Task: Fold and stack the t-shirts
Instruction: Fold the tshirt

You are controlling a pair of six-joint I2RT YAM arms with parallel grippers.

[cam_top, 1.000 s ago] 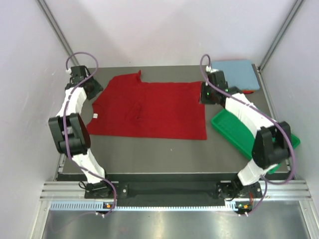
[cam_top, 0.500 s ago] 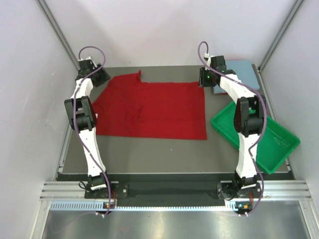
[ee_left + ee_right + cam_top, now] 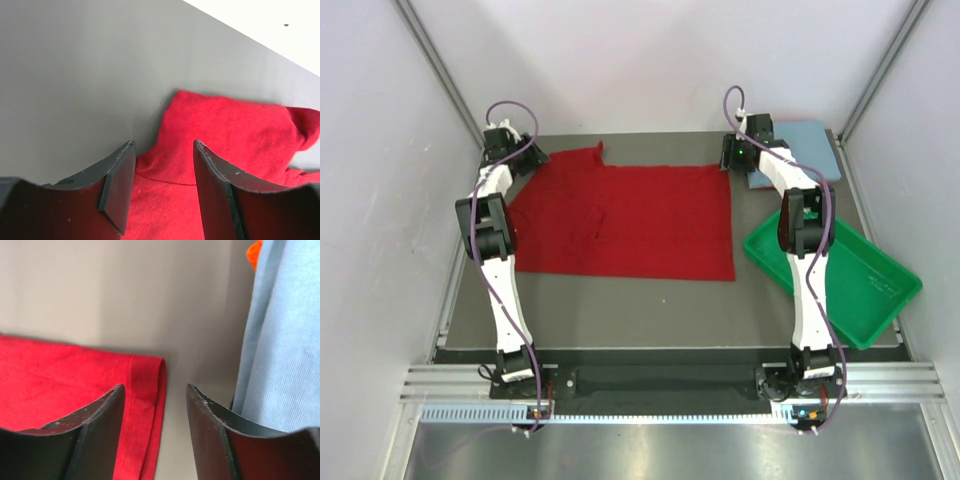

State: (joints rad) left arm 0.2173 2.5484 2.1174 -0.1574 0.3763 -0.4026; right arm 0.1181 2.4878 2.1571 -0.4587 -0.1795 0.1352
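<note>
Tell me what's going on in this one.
Two robot arms stretch to the far edge of a red shirt spread flat on the table. The left tool is open at the sleeve, the right tool open at the hem corner; neither grips cloth yet. A blue shirt lies far right, behind a green tray.

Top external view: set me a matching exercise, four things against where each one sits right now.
Things
1. red t-shirt
2. light blue t-shirt
3. green tray
4. left gripper

Places
A. far right corner of the table
B. right side of the table, on its near half
C. spread flat across the middle of the table
D. open, at the far left corner of the red t-shirt

Pairs: 1-C; 2-A; 3-B; 4-D
</note>
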